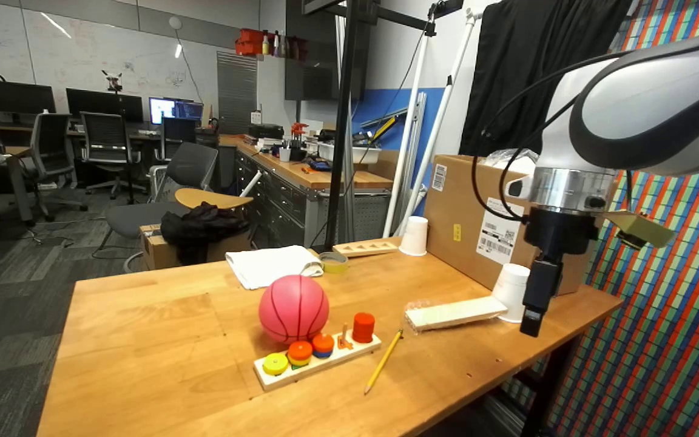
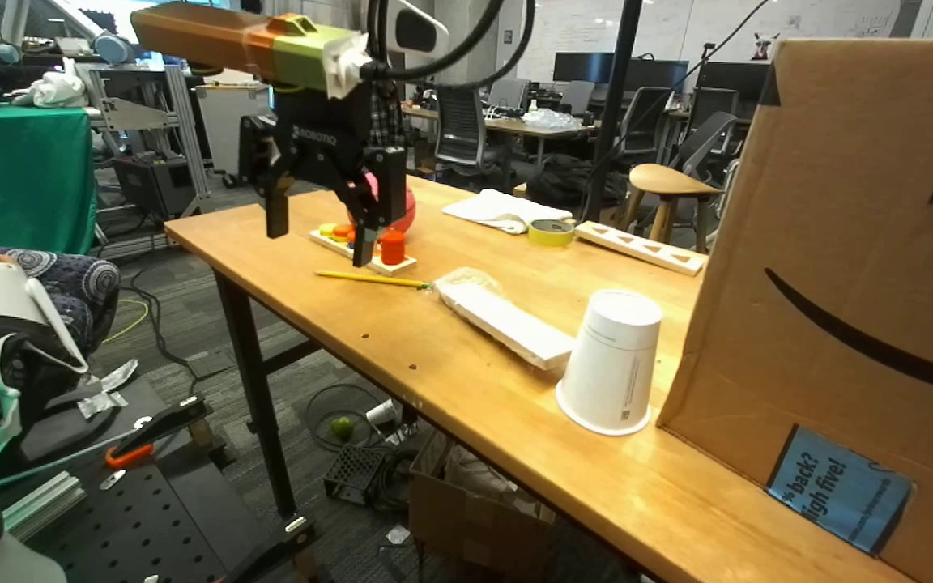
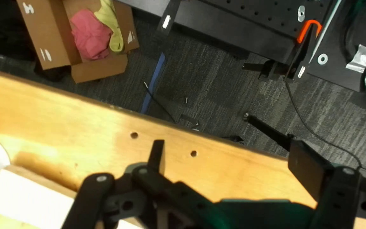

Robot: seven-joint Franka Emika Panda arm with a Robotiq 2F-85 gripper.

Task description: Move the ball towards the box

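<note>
Black fingers (image 3: 155, 156) of the pincer (image 3: 226, 144), nearest to the wrist camera, are seen spread wide, with nothing held between them; the table (image 3: 106, 140) and the floor (image 3: 208, 79) are shown beyond.

The pink ball (image 1: 293, 308) is found on the table, just behind a wooden counting board (image 1: 325, 362) in an exterior view; whether the two are touching cannot be told. It is seen well apart from the large cardboard box (image 1: 455, 200) and is not touched by the pincer. Nothing of the move is therefore judged to be done. The reach across the table, the grasp or push, and the passage towards the box are all left. Since the ball appears broad for the fingers, a push may be called for, and the counting board could be knocked.

White lettering (image 2: 315, 136), "ROBOTIQ", can be read on the pincer's body. On the box, a blue strip (image 2: 839, 490) is marked "back?" and "high five!", both clipped at the start, and a curved black stroke (image 2: 879, 354) is printed above. Text on the white label (image 1: 496, 237) and on the paper cup (image 2: 612, 364) is too small to be read. An orange figure "4" (image 1: 344, 343) is borne by the counting board.
</note>
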